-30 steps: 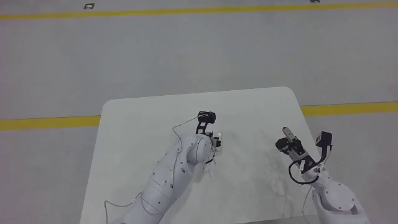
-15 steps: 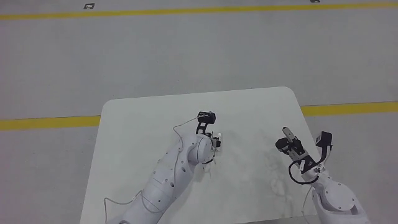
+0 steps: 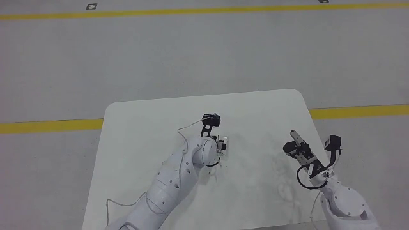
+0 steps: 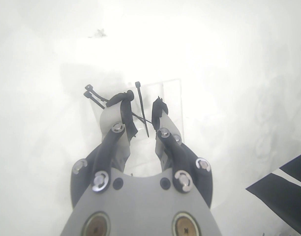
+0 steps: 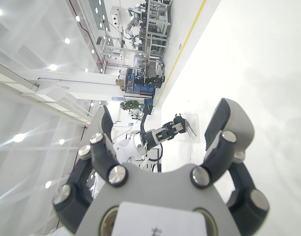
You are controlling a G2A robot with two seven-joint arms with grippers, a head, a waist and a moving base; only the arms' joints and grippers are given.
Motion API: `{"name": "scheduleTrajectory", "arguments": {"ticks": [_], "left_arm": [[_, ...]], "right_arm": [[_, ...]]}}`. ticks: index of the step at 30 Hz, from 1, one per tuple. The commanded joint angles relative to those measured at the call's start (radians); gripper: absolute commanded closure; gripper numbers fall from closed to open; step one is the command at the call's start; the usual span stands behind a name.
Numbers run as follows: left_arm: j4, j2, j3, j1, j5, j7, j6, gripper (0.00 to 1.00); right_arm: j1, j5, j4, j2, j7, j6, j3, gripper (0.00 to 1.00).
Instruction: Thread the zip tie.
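Zip tie [image 4: 142, 106]: black, thin, in a clear tray [image 4: 174, 92], directly between the two pads of the left end effector [image 4: 141, 102]. Its head points away from the wrist and its tail runs back toward the palm. Pads are spread on either side of the strap with a gap on each side, pinching nothing. Other zip ties [image 4: 94, 96] lie just beside it. Their heads stick out past one pad, and one strap seems to cross under the target near its tail.

Handling, judged: very light, narrow and bendy with some spring, and a smooth plastic skin that likely slips. The head is the one stiff lump. The best hold is probably on the flat strap close behind the head, which leaves the tail free to feed. A mid-strap pinch would likely let both ends droop or twist. The strap lies low in the tray, so the pads need to get down around it. The crossing neighbour may get dragged up with it.

The tray sits on the white surface [image 3: 140, 140], lower centre of the top view. The right end effector [image 5: 164, 109] is at the lower right of the top view, well apart, spread wide and holding nothing.
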Motion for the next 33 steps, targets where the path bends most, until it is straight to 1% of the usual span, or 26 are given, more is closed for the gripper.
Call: {"name": "scheduleTrajectory", "arguments": {"ticks": [1,7,11,14,17,20,22,27,28,31,33], "left_arm": [[0.002,0.001,0.003,-0.003,-0.004,0.002,0.002,0.84],[0.008,0.003,0.01,-0.009,-0.015,0.008,0.01,0.9],[0.01,0.005,0.014,-0.013,-0.021,0.011,0.016,1.0],[0.007,0.007,0.017,-0.014,-0.024,0.013,0.02,1.0],[-0.004,0.009,0.023,-0.012,-0.022,0.01,0.026,1.0],[-0.041,0.011,0.034,-0.003,-0.014,-0.004,0.035,1.0],[-0.08,0.015,0.041,0.007,-0.004,-0.023,0.037,1.0],[-0.19,0.028,0.05,0.038,0.025,-0.083,0.03,1.0],[-0.22,0.032,0.05,0.047,0.035,-0.095,0.031,1.0],[-0.284,0.041,0.058,0.065,0.076,-0.136,0.03,1.0],[-0.319,0.046,0.065,0.072,0.1,-0.159,0.033,1.0]], "right_arm": [[0.0,0.0,0.0,0.0,0.0,0.0,0.0,0.0],[0.0,0.0,0.0,0.0,0.0,0.0,0.0,0.0],[0.0,0.0,0.0,0.0,0.0,0.0,0.0,0.0],[0.0,0.0,0.0,0.0,0.0,0.0,0.0,0.0],[0.0,0.0,0.0,0.0,0.0,0.0,0.0,0.0],[0.0,0.0,0.0,0.0,0.0,0.0,0.0,0.0],[0.0,0.0,0.0,0.0,0.0,0.0,0.0,0.0],[0.0,0.0,0.0,0.0,0.0,0.0,0.0,0.0],[0.0,0.0,0.0,0.0,0.0,0.0,0.0,0.0],[0.0,0.0,0.0,0.0,0.0,0.0,0.0,0.0],[0.0,0.0,0.0,0.0,0.0,0.0,0.0,0.0]]}}
